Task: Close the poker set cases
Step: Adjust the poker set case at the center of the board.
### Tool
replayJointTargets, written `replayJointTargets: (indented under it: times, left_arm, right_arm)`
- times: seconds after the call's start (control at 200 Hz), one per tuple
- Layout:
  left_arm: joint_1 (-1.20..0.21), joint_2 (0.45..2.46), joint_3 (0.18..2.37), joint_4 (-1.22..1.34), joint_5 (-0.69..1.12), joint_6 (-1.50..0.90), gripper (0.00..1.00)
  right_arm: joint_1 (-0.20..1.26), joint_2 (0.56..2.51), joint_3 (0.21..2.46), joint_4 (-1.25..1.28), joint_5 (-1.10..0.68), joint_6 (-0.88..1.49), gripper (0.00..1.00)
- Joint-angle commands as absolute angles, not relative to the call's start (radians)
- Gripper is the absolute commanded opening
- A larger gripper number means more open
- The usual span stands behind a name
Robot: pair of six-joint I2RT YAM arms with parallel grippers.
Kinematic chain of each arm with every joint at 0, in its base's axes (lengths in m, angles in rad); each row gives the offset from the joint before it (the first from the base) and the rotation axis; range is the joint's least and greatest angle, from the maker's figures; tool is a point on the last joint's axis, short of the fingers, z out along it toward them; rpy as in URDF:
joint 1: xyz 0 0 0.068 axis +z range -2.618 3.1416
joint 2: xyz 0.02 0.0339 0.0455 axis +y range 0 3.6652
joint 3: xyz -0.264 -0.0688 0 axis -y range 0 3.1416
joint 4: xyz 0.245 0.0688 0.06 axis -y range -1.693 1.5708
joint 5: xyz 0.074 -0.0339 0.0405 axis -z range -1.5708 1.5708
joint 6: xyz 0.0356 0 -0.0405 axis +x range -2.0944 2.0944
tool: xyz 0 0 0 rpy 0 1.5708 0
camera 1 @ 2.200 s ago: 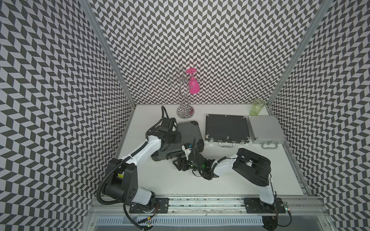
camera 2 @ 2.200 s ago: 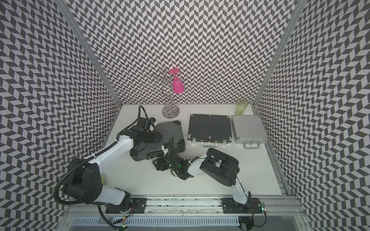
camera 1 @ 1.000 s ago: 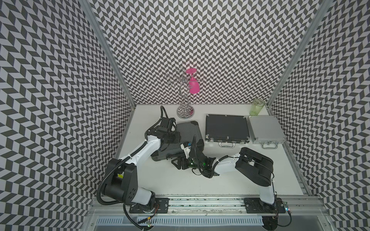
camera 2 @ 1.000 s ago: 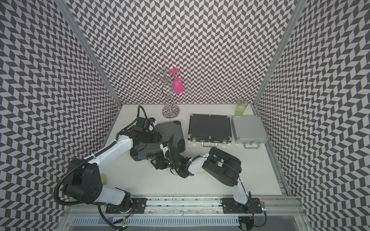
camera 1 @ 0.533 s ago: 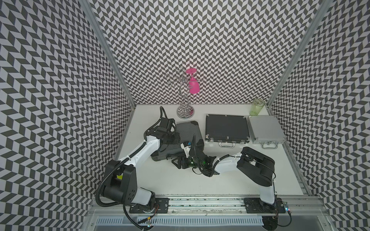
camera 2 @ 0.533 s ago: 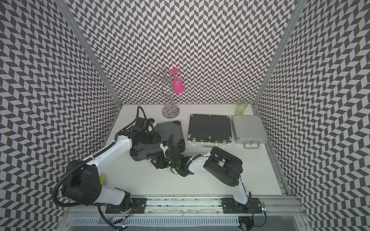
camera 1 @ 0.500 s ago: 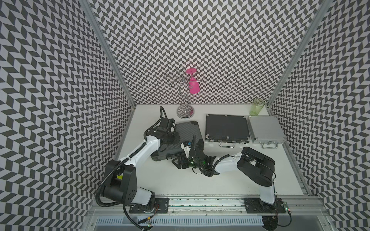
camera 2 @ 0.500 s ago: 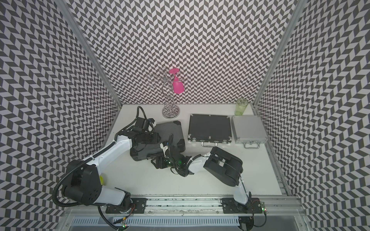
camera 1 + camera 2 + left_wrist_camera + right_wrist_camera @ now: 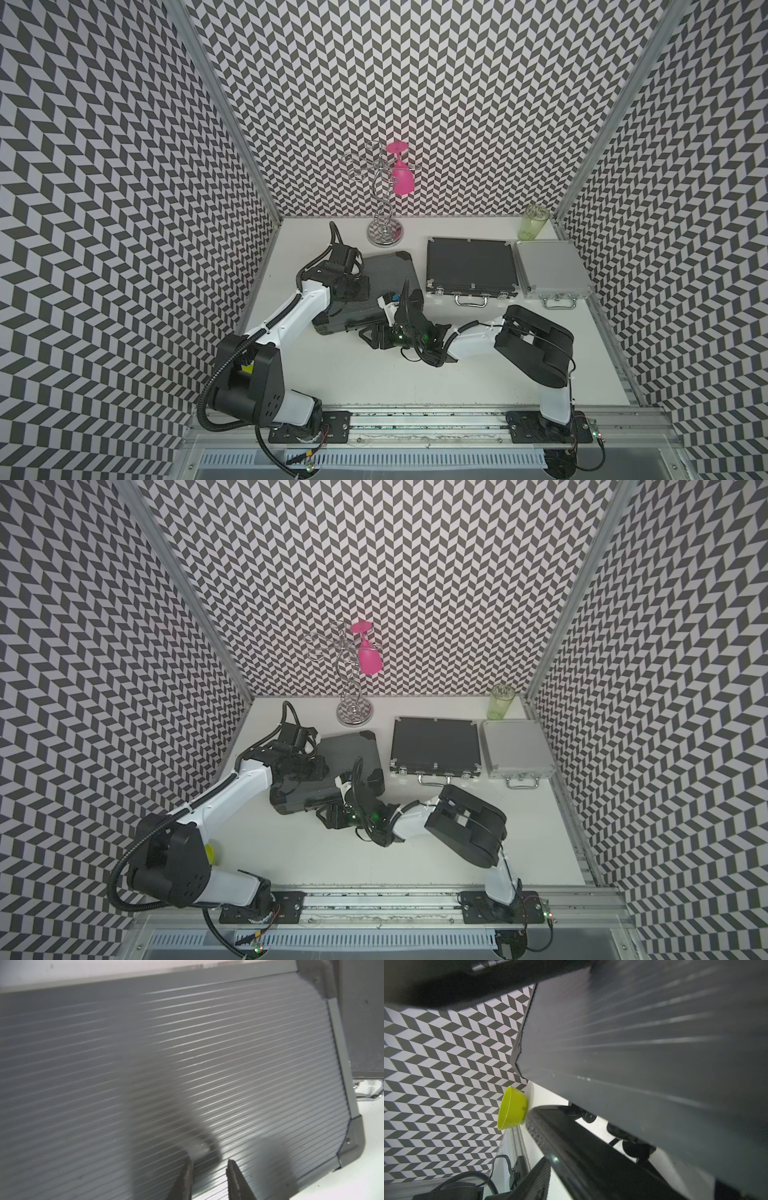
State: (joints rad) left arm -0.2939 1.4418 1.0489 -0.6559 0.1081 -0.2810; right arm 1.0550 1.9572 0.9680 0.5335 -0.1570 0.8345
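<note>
The left gripper (image 9: 209, 1169) hangs over the ribbed lid of the dark-grey case (image 9: 386, 270). Its fingertips (image 9: 188, 1176) are narrowly parted with nothing between them; contact with the lid I cannot tell. The right gripper (image 9: 376, 332) sits low at that case's front edge, at its six o'clock, and it is partly open.

With the back wall as twelve, the dark-grey case lies at ten o'clock on the table (image 9: 374, 386). Its lid is down as far as both top views show, and its latches are hidden. The black case (image 9: 469, 266) at one o'clock and the silver case (image 9: 550, 268) at two lie flat and shut, just beside each other. I judge that only seating this last lid remains.

The table is plain white. A glass stand (image 9: 384, 224) with a pink glass (image 9: 403, 183) stands at twelve, a green tumbler (image 9: 534, 222) in the two-o'clock corner, and a yellow-green bowl (image 9: 512, 1109) at the eight-o'clock edge. Chevron walls (image 9: 415, 104) enclose three sides.
</note>
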Motion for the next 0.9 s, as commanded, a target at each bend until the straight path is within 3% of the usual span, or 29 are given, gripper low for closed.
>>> replayJointTargets:
  times: [0.0, 0.18, 0.646, 0.896]
  left_arm:
    - [-0.261, 1.445, 1.066, -0.713, 0.052, -0.28, 0.28]
    - [-0.218, 1.513, 1.045, -0.662, 0.074, -0.281, 0.21]
    - [-0.191, 1.49, 1.054, -0.66, 0.077, -0.264, 0.22]
    - [-0.206, 1.498, 1.043, -0.67, 0.095, -0.261, 0.12]
  right_arm:
    - [1.035, 1.869, 0.982, 0.82, -0.123, 0.848, 0.66]
    - [1.034, 1.89, 1.002, 0.824, -0.112, 0.856, 0.68]
    - [1.033, 1.882, 0.978, 0.704, -0.131, 0.832, 0.68]
    - [1.033, 1.873, 0.934, 0.631, -0.147, 0.832, 0.67]
